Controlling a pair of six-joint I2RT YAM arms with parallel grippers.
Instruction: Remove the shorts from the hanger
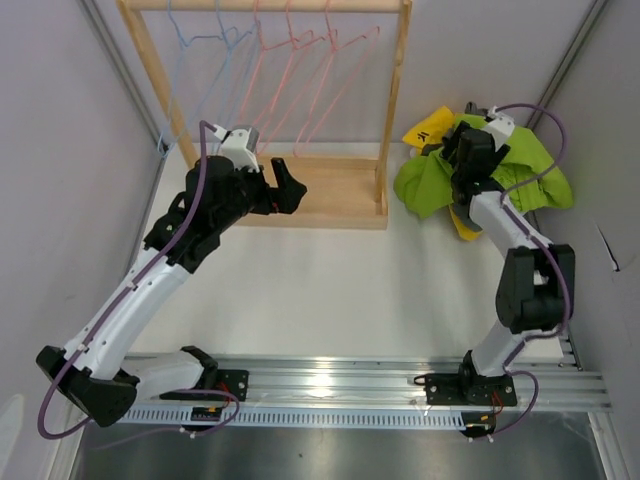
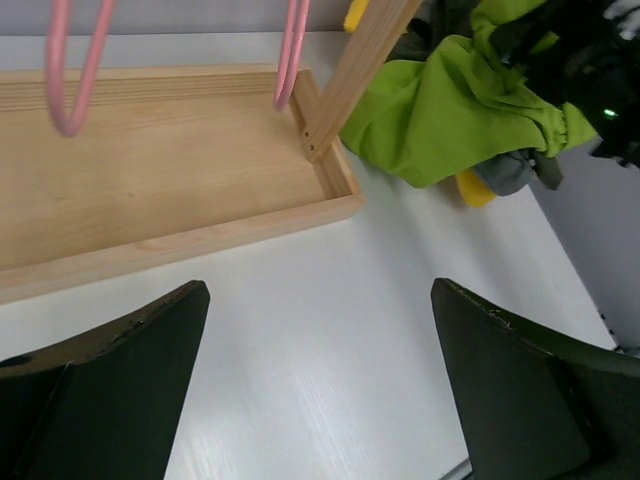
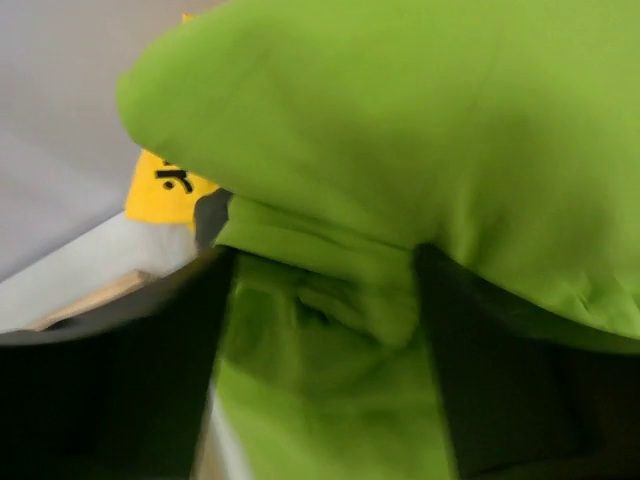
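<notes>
The lime green shorts (image 1: 428,182) lie in a heap on the table to the right of the wooden rack, on top of the yellow shorts (image 1: 425,128). A bit of the dark grey shorts (image 2: 510,170) shows under the heap. The pink patterned shorts are hidden. My right gripper (image 1: 458,145) is at the top of the heap. In the right wrist view its jaws stand apart with a fold of the green shorts (image 3: 400,130) between them (image 3: 320,340); yellow fabric (image 3: 165,185) is at the left. My left gripper (image 1: 290,185) is open and empty above the bare table (image 2: 320,380).
The wooden rack (image 1: 330,195) stands at the back with several bare pink and blue hangers (image 1: 300,70) on its rail. Its base tray (image 2: 150,150) and one post (image 2: 360,60) are just ahead of my left gripper. Grey walls close both sides.
</notes>
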